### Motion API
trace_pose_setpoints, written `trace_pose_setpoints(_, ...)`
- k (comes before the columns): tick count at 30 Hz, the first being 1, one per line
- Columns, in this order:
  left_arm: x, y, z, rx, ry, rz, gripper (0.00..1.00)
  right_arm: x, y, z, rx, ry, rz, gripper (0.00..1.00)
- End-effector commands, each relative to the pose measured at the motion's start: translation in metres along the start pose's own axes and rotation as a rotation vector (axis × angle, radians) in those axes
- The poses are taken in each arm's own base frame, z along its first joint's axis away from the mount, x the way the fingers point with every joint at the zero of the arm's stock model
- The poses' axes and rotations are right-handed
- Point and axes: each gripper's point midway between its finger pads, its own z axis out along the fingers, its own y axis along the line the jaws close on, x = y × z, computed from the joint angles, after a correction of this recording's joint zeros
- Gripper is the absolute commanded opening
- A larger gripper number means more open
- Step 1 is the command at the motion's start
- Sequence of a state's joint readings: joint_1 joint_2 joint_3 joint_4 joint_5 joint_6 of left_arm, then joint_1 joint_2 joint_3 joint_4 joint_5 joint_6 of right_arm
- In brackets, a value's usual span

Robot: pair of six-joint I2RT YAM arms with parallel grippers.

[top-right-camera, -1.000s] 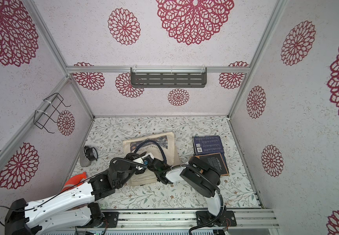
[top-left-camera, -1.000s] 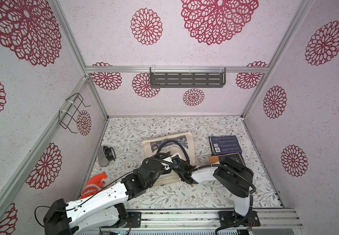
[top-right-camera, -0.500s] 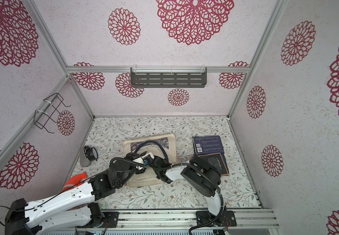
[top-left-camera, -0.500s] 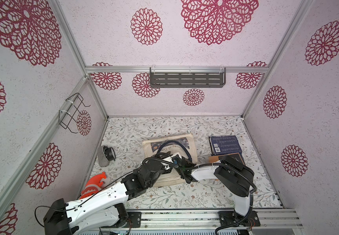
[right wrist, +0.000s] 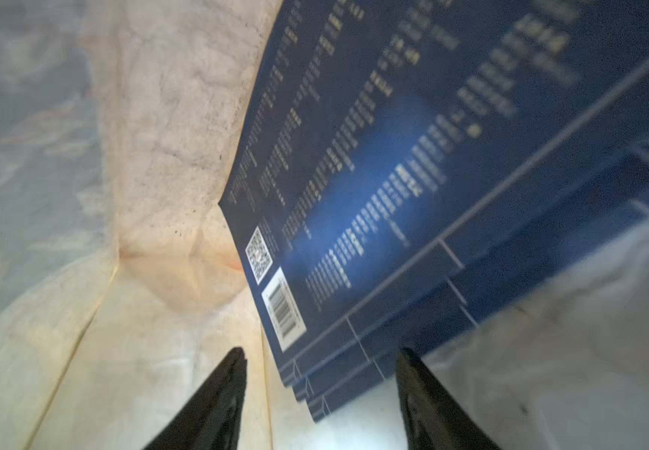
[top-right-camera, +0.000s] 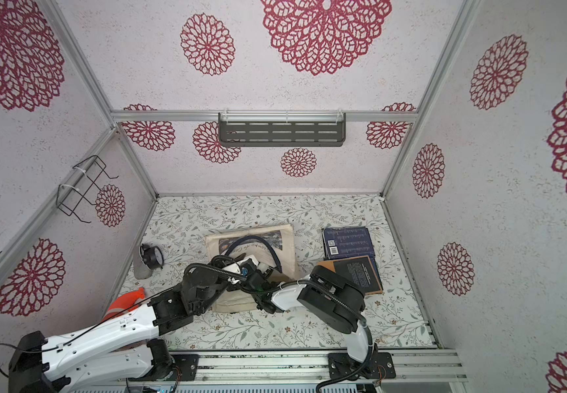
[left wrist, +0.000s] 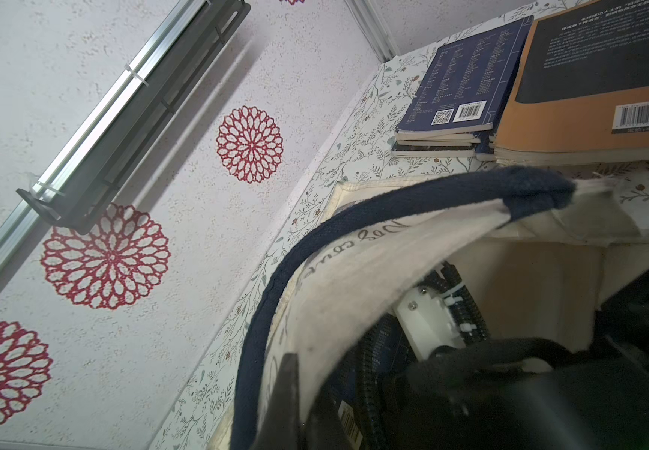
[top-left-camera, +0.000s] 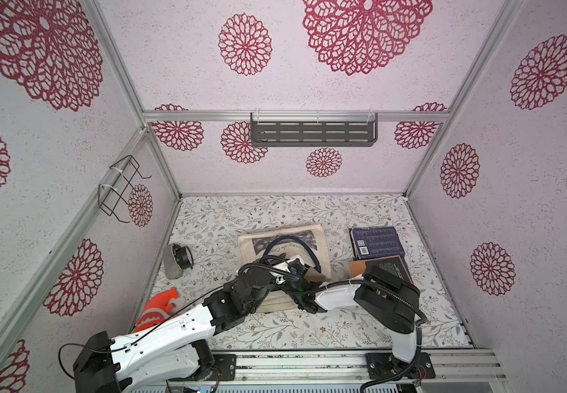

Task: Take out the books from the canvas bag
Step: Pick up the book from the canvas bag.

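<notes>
The rim of the canvas bag (left wrist: pixel 354 280) is clamped in the closed left gripper (left wrist: pixel 303 405) and lifted. Inside, the right gripper (right wrist: pixel 320 350) is spread open; a corner of the blue books (right wrist: pixel 412 175) lies between its fingers, unpinched. Further books (top-left-camera: pixel 377 241) are stacked outside, to the right of that gripper

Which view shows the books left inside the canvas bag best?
The right wrist view: it looks inside the canvas bag at a stack of dark-blue books, barcode up, between the fingers of the open right gripper. The left wrist view shows only a barcode sliver under the lifted fabric. In both top views the arms and bag hide them.
</notes>
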State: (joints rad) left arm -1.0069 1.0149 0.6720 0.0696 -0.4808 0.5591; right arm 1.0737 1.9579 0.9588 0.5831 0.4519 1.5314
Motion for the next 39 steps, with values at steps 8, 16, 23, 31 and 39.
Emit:
trace_pose_setpoints(8, -0.036, 0.011, -0.016, -0.033, -0.151, 0.006, 0.00, -0.025, 0.010, 0.024, -0.030, -0.047, 0.008, 0.49)
trace_pose_setpoints(16, -0.036, 0.006, -0.016, -0.019, -0.153, 0.018, 0.00, -0.051, 0.030, 0.023, -0.057, -0.136, -0.084, 0.45)
trace_pose_setpoints(23, -0.033, 0.011, -0.014, -0.049, -0.128, 0.025, 0.00, -0.065, 0.040, 0.016, -0.088, -0.158, -0.106, 0.45)
trace_pose_setpoints(31, -0.042, 0.057, -0.033, -0.280, -0.191, -0.022, 0.00, -0.066, 0.033, 0.013, -0.098, -0.171, -0.121, 0.52)
trace_pose_setpoints(39, -0.044, 0.060, -0.038, -0.295, -0.214, -0.011, 0.00, -0.080, 0.050, 0.003, -0.139, -0.233, -0.174, 0.47)
